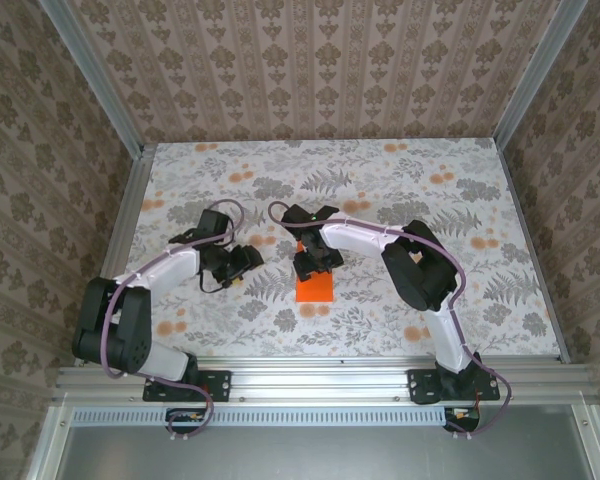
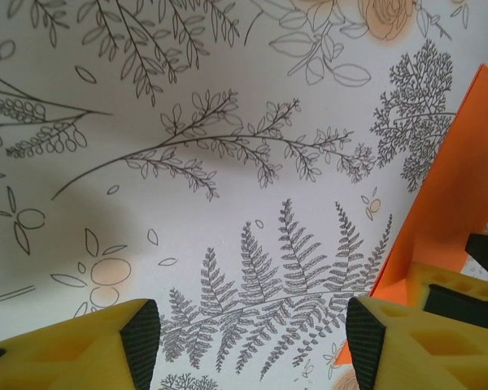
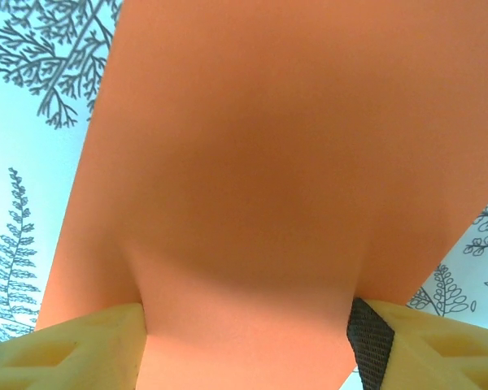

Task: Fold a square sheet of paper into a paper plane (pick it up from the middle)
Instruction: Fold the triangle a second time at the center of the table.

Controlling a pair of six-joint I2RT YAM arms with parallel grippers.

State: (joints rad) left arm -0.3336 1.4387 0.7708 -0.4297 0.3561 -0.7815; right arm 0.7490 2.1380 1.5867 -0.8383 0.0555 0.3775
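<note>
Astride the square sheet of paper, my right gripper pinched its middle into a hump, jaws half-closed; my left gripper gaped empty beside it. Light, floppy, crease-prone, I judged; best held mid-sheet.

square sheet of paper far part hidden beneath right tool, cropped by both wrist views' edges

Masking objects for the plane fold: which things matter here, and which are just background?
Job: orange paper sheet; right gripper, fingers on the sheet; left gripper, open beside it.
Lying about: flowered tablecloth; patterned walls; metal frame.
</note>
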